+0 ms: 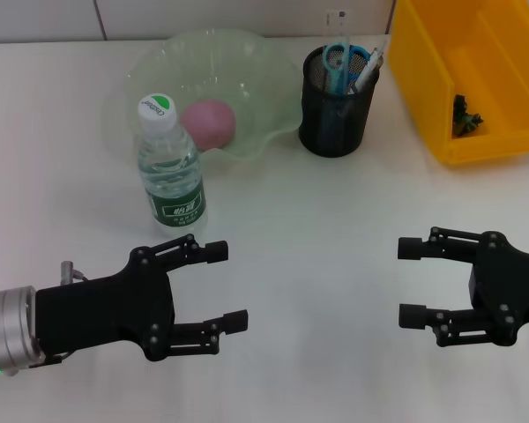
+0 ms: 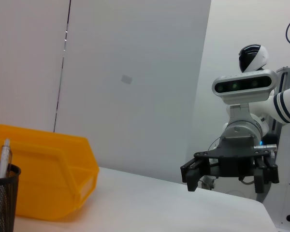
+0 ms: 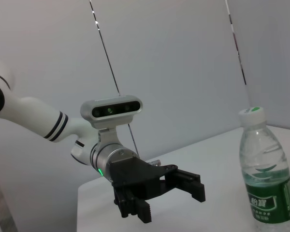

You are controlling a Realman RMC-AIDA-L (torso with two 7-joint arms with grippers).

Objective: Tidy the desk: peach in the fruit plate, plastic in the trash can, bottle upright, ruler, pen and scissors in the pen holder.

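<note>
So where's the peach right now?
In the head view the peach lies in the green plate on the robot's left, behind the upright bottle and beside the pen holder.

Robot lab: bare white desk (image 1: 335, 264), plain panelled walls (image 2: 135, 72).

1. Pink peach (image 1: 209, 122) lies in the pale green plate (image 1: 159, 62).
2. Clear bottle (image 1: 169, 167), white cap, green label, stands upright before the plate.
3. Black mesh holder (image 1: 335, 115) holds blue scissors (image 1: 339, 60) and a pen (image 1: 368, 70).

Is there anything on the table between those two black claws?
No. In the head view, only bare white table lies between the left claw and the right claw.
</note>
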